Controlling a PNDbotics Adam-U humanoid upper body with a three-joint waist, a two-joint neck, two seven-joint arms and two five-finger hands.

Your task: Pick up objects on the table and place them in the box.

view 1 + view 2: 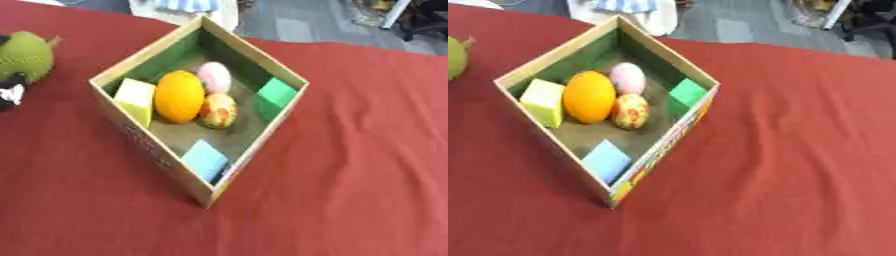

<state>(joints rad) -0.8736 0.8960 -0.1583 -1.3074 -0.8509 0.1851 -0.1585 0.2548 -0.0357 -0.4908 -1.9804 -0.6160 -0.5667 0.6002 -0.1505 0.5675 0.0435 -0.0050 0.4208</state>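
Observation:
An open cardboard box [144,49] with a green lining stands cornerwise on the red cloth. Inside lie a yellow block [136,97], an orange [179,96], a pink egg shape [214,76], a mottled yellow-red ball [219,110], a green block [276,95] and a light blue block [206,159]. A knobbly green fruit-like thing [24,55] sits at the left edge, outside the box. Just below it a black and white shape [9,91] shows, which looks like part of my left hand; most of it is cut off. My right hand is out of sight.
Red cloth [367,150] covers the table to the right of and in front of the box. The table's far edge runs along the top, with grey floor and a white and blue item [184,7] beyond it.

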